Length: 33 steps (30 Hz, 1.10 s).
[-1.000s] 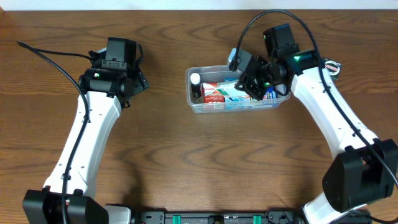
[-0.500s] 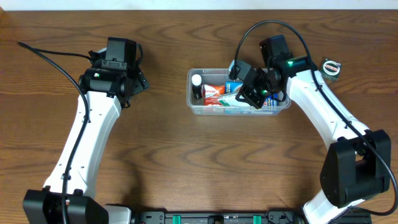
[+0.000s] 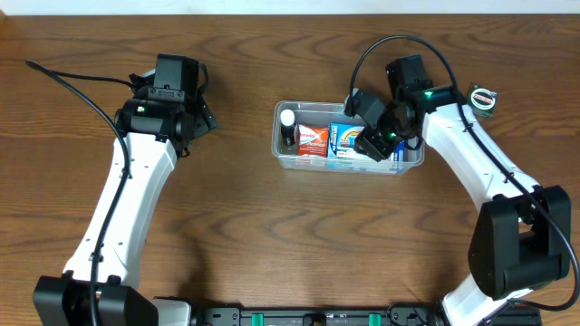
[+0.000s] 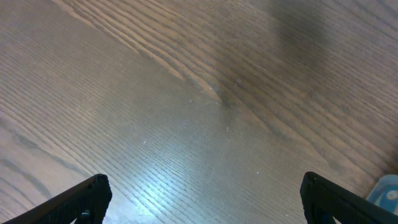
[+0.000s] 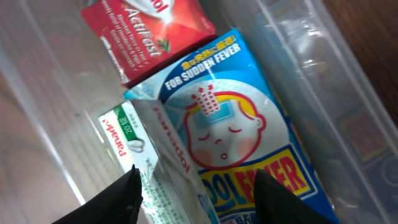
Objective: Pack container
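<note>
Both the left arm (image 3: 127,195) and right arm (image 3: 476,167) have white shells, black joints and black cables (image 3: 72,80).

You're looking at a dark wood-grain counter (image 3: 272,235). The clear container (image 3: 313,164) sits flat on it, right of centre and toward the far edge. A small round dark object (image 3: 479,97) lies near the container's far right corner, apart from it. A black cable (image 3: 82,78) trails across the far left.
</note>
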Each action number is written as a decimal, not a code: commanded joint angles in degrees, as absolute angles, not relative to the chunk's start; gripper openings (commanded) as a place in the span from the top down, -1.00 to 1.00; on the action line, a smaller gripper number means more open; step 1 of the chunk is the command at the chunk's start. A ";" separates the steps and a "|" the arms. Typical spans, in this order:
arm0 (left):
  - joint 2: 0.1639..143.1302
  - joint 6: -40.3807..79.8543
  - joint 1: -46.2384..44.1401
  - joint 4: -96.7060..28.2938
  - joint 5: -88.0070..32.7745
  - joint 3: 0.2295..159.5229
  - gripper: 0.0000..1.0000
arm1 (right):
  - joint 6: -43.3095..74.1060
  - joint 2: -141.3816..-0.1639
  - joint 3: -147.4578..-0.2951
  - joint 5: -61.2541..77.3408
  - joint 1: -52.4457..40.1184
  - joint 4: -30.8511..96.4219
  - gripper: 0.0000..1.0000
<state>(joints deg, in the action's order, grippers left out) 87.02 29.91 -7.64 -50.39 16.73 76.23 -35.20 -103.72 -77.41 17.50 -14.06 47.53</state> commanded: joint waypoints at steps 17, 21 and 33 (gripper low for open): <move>87.68 29.61 -7.46 -50.52 17.65 76.07 -0.96 | -31.99 -101.30 -79.92 23.79 -13.67 55.88 0.87; 87.68 29.61 -7.44 -50.50 17.65 76.07 -0.96 | -32.45 -101.32 -80.01 23.81 -13.67 58.76 0.98; 87.68 29.61 -7.46 -50.50 17.65 76.07 -0.96 | -34.41 -101.36 -79.96 24.03 -13.67 60.60 0.98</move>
<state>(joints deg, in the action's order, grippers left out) 87.02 29.93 -7.64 -50.39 16.73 76.23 -33.12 -102.87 -79.00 22.76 -14.04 60.58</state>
